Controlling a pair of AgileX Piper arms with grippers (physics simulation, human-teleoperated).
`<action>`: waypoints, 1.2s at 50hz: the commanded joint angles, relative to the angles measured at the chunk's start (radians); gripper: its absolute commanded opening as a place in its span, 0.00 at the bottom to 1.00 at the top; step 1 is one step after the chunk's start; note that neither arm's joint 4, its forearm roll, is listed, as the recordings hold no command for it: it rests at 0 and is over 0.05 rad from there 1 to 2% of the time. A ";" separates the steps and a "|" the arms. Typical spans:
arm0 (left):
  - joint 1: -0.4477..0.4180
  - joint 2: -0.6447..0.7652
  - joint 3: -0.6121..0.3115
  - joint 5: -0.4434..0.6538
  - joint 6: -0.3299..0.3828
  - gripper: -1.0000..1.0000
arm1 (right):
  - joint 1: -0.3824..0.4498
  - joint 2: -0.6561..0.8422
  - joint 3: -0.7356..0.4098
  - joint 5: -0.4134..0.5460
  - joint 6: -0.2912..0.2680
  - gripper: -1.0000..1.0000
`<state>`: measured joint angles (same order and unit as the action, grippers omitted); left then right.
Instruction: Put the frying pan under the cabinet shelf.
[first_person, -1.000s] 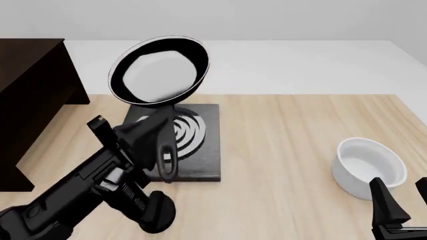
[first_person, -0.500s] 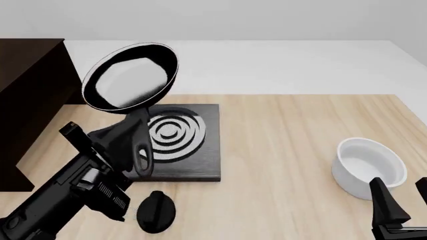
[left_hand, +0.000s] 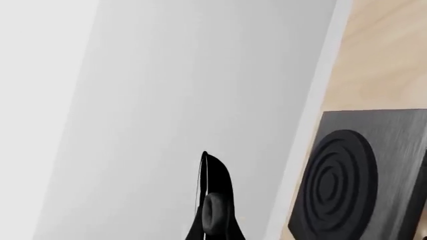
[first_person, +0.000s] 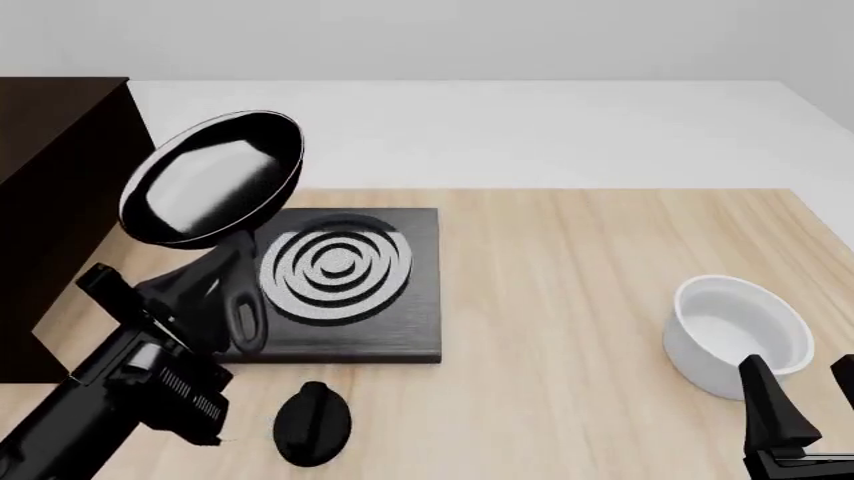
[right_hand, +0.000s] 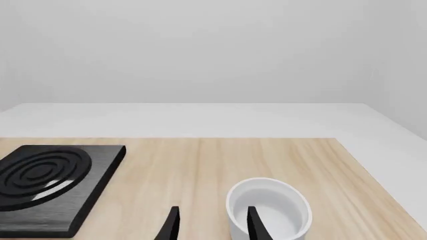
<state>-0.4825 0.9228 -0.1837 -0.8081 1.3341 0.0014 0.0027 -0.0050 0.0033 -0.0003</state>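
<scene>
one frying pan (first_person: 211, 180), one bowl (first_person: 742, 333)

The burner slab (first_person: 340, 285) is occupying the tabletop (first_person: 561, 300) just right of the cabinet shelf (first_person: 60, 200), leaving a narrow strip of bare wood between them. A black knob (first_person: 311, 423) is lying near the slab's front edge. Between the slab and the white bowl (first_person: 741, 335), open tabletop is lying unobstructed.

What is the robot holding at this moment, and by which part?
The left gripper holds the frying pan by its short black handle, lifted off the table. The right gripper holds nothing.
</scene>
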 joint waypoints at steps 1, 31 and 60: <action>0.054 -0.041 0.019 -0.011 -0.015 0.00 | 0.000 0.000 0.000 0.000 0.000 1.00; 0.137 -0.050 0.071 -0.018 -0.099 0.00 | 0.000 0.000 0.000 0.000 0.000 1.00; 0.146 -0.018 0.086 -0.039 -0.165 0.00 | 0.000 0.000 0.000 0.000 0.000 1.00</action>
<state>-0.3380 0.9027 -0.0799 -0.8248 1.1772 0.0014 0.0027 -0.0050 0.0033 -0.0003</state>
